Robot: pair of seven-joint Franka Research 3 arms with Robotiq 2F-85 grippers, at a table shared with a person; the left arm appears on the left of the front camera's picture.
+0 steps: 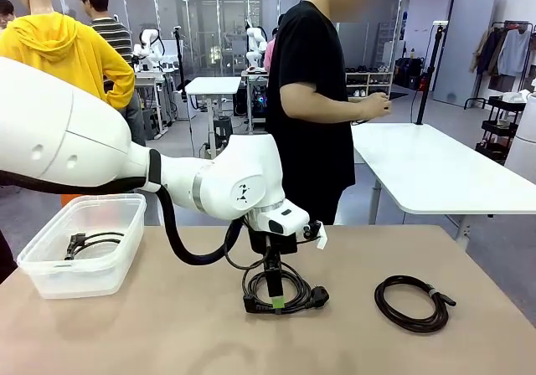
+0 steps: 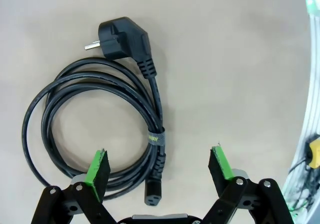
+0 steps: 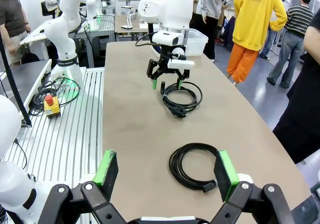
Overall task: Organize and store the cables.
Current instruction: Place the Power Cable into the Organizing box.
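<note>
Across the bench (image 1: pixel 126 333), the bin (image 1: pixel 75 279) sits at my left with one cable (image 1: pixel 92 243) already inside, and two coils lie outside it. My left end effector (image 2: pixel 159 156) hangs wide open over the middle coil (image 2: pixel 156 104), the strapped side between its jaws. My right end effector (image 3: pixel 166 166) is wide and empty near the other coil (image 1: pixel 383 305). I judge this to be the pick-up step. Next I lower, close on the bundled strands, then carry them to the bin.

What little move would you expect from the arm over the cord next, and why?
Probably straight down: the left jaws stand open over the coiled power cord, with its strapped section lying between the green pads. Lowering would let them close on that bundle.
</note>
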